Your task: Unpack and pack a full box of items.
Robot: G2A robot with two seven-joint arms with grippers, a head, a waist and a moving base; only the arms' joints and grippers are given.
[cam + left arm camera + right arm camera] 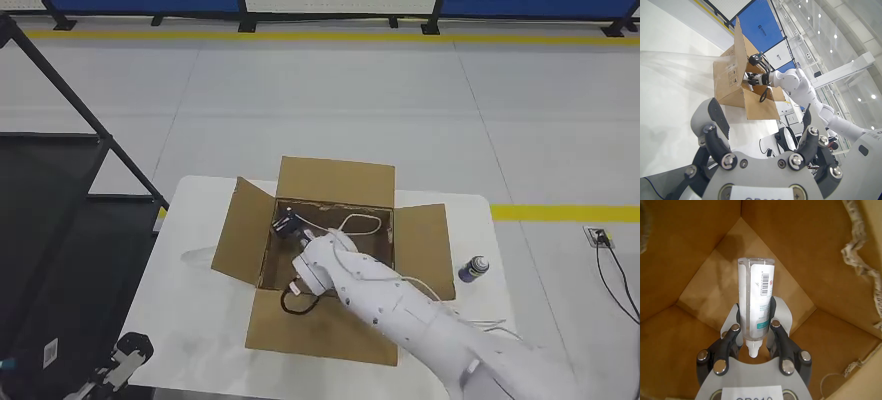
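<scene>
Now right jaws clamp clear bottle (756,285) inside box (335,180).
Left jaws open, empty; small can (473,268) right of box.

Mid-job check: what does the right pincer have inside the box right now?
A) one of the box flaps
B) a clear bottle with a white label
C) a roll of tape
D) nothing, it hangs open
B: the right wrist view shows the right pincer clamped on both sides of a clear bottle with a white label, down between the walls of the box.
</scene>
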